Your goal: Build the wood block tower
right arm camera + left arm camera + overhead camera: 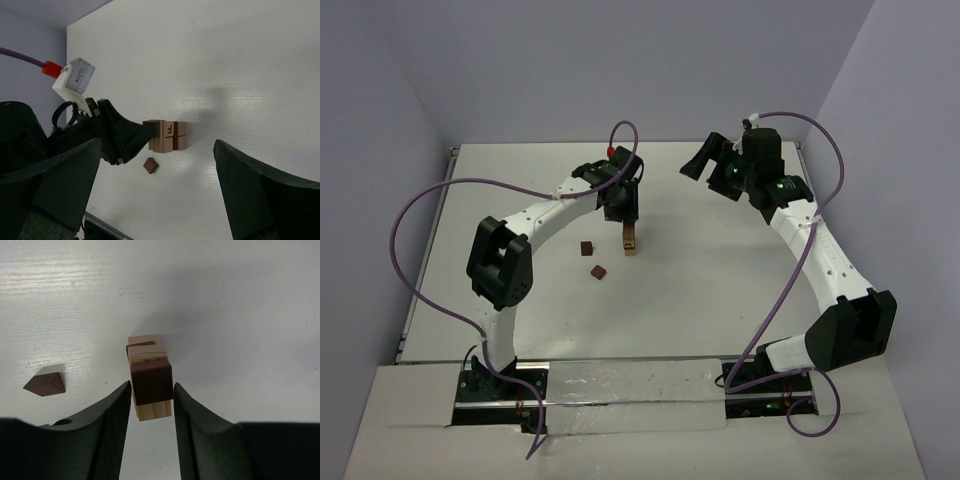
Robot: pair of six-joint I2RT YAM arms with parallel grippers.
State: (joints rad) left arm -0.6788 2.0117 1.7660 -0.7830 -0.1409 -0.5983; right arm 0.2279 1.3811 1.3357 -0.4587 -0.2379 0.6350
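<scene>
Left wrist view is showing the left gripper (151, 395) with its two matte black, finely textured fingers (115, 430) sitting tight on either side of the dark reddish-brown wooden cube (151, 382). That cube is topping the slim tower of tan and brown wooden cubes (155, 410). The jaws are standing nearly closed and the pads are looking flush against the cube's smooth flat sides. I honestly can't tell if they're actually pinching it or just brushing it.

The tower is standing upright right between those fingers on the white painted table (225, 300), which is showing a faint brushed grain. Its cubes are sharp-edged and sitting a bit off-square to each other.

A loose dark brown wooden block (45, 385) is lying off to the left of the fingers, apart from the tower.

The right gripper (157, 147) is spreading its chunky black fingers wide, holding nothing, and facing the tower from well apart.
</scene>
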